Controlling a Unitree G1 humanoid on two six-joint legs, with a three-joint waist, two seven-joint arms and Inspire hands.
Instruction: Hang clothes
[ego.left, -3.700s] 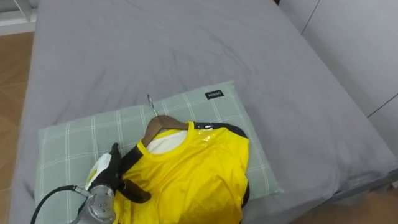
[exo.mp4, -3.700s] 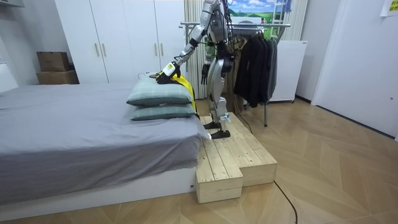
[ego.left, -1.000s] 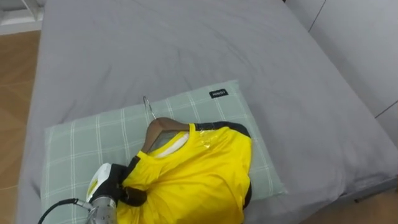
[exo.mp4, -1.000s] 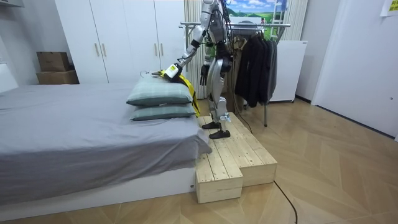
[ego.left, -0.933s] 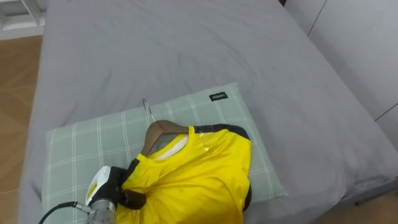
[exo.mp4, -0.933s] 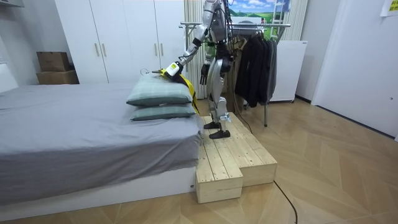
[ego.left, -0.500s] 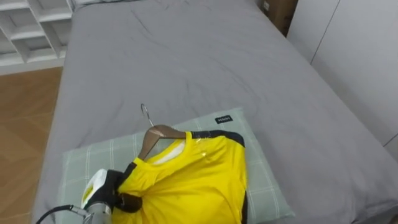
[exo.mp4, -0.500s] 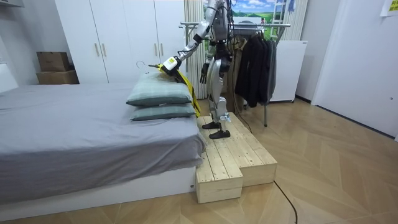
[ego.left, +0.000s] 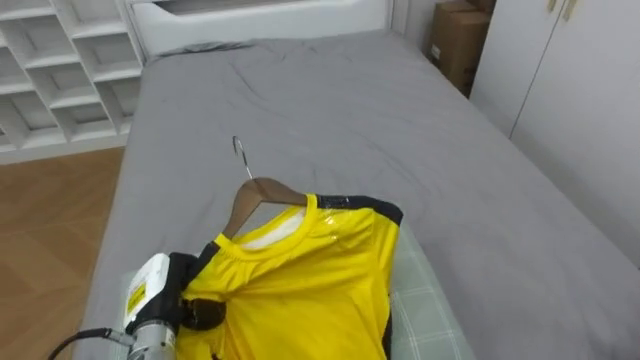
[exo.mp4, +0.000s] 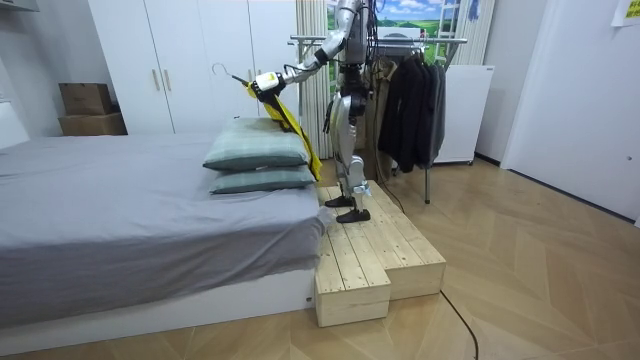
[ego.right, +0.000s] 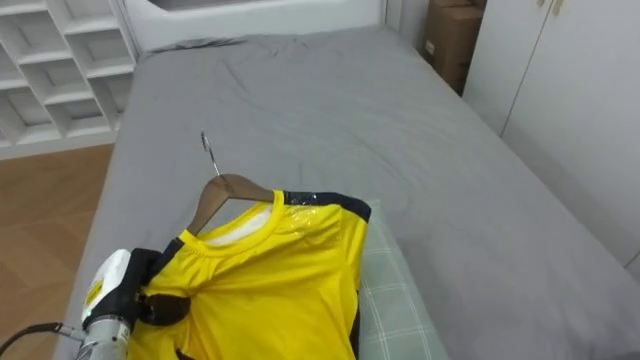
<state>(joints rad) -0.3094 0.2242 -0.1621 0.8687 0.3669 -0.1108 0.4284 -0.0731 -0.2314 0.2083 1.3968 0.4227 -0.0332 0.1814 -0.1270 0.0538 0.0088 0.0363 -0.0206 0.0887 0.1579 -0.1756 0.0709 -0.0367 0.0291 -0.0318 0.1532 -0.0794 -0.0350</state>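
- Our left robot hand (ego.left: 188, 300) grips the near-left shoulder of the yellow shirt (ego.left: 300, 285), held on its hanger (ego.left: 262, 192) above the pillow (ego.left: 420, 310).
- The hook (ego.left: 240, 155) points far and slightly left; the shirt's length runs back toward us.
- For the rack (exo.mp4: 420, 41), we judge a firm grip with the hook leading works best.

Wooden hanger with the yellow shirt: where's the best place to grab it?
Probably the wooden hanger's shoulder end under the yellow shirt, coming from the left, where the left hand curls round it. The bare neck is short, and the metal hook must stay free for the clothes rail.
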